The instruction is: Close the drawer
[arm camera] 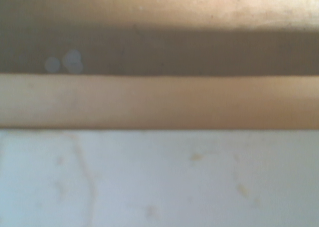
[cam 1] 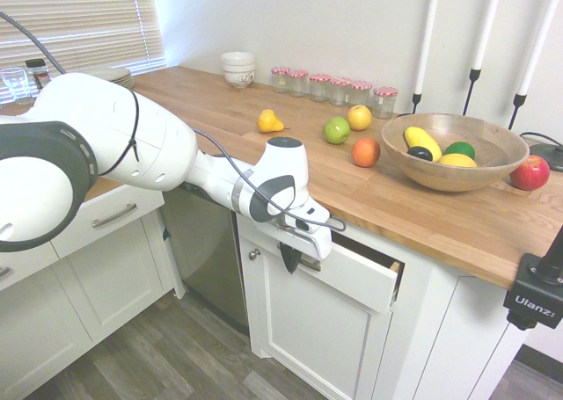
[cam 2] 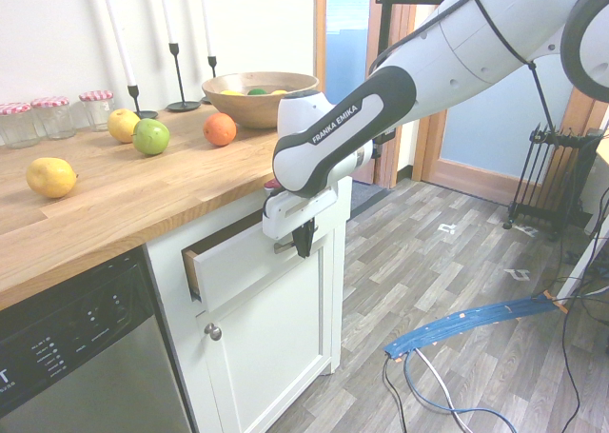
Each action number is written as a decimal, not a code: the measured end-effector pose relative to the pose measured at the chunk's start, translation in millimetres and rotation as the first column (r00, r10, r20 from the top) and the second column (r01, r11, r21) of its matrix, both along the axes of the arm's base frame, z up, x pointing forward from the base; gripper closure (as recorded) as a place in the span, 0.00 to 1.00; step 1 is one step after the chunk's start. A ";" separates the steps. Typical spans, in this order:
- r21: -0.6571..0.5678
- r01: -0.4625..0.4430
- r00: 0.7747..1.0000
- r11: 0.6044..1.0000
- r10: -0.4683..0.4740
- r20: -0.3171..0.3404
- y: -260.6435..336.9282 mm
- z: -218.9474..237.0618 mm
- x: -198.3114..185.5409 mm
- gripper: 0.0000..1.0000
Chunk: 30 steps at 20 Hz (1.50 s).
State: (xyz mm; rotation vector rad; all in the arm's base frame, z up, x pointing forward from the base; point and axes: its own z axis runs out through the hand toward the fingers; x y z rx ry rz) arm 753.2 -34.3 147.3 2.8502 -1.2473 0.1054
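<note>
Both exterior views show drawer (cam 2: 243, 257) ajar.

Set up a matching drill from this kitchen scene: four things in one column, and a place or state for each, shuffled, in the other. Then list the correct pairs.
Things:
1. drawer
2. claw
3. orange
4. red apple

Places or states:
A. on the countertop, just outside the wooden bowl, on the side towards the green apple
B. partly open, under the countertop edge
C. shut, pointing down at the drawer front
D. on the countertop beyond the bowl, near the candlesticks

Pairs: 1-B, 2-C, 3-A, 4-D
</note>
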 end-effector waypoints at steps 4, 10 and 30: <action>0.001 0.008 1.000 1.000 -0.008 -0.013 0.8 0.3 0.5 1.00; 0.001 0.010 1.000 1.000 -0.010 -0.014 0.8 0.1 0.5 0.00; 0.019 0.029 1.000 0.999 -0.029 0.002 2.1 33.8 -87.1 0.00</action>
